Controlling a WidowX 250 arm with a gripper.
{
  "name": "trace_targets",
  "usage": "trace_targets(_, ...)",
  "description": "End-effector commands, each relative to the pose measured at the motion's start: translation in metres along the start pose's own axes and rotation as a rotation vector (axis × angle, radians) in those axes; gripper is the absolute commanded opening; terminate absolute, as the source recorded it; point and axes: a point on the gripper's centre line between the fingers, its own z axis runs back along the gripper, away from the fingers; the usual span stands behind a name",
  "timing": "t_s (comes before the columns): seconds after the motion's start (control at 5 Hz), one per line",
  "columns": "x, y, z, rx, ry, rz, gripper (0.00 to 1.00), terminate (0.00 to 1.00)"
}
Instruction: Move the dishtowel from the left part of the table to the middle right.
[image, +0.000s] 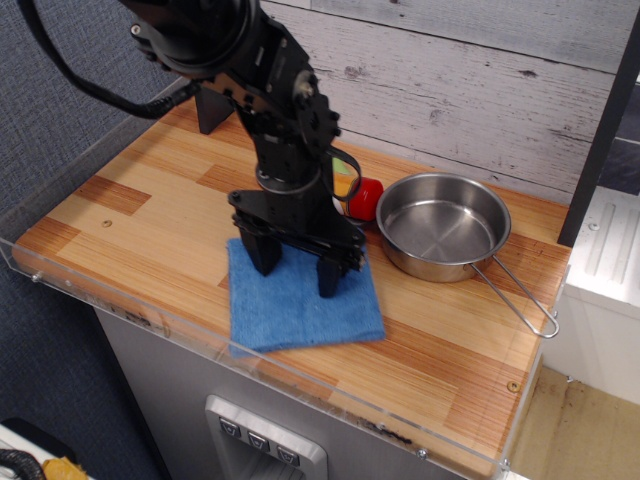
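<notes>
The blue dishtowel (300, 312) lies flat on the wood-plank table (150, 210), near the front edge at about the middle. My black gripper (295, 266) stands upright over the towel's far edge. Its two fingers are spread wide apart and both tips press down on the cloth. Nothing is held between the fingers. The arm hides the towel's far edge.
A steel pan (440, 225) with a wire handle (525, 300) sits at the right. A red toy bottle (364, 196) lies against the pan's left rim, with a green piece (344, 182) half hidden behind the arm. A clear acrylic rim (300, 375) lines the front edge.
</notes>
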Motion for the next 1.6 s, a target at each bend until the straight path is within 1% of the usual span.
trace_targets(0.0, 0.004, -0.006, 0.018, 0.002, -0.061, -0.035, 1.0, 0.0)
trace_targets(0.2, 0.011, -0.001, 0.024, 0.015, -0.092, -0.058, 1.0, 0.0)
trace_targets(0.4, 0.02, -0.001, 0.036, 0.018, -0.129, -0.093, 1.0, 0.0)
trace_targets(0.6, 0.033, -0.002, 0.053, 0.021, -0.187, -0.112, 1.0, 0.0)
trace_targets(0.8, 0.044, -0.002, 0.071, 0.036, -0.223, -0.142, 1.0, 0.0)
trace_targets(1.0, 0.054, 0.001, 0.1, 0.064, -0.29, -0.17, 1.0, 0.0)
trace_targets(1.2, 0.052, 0.007, 0.121, 0.132, -0.38, -0.222, 1.0, 0.0)
trace_targets(1.4, 0.052, 0.007, 0.121, 0.132, -0.38, -0.222, 1.0, 0.0)
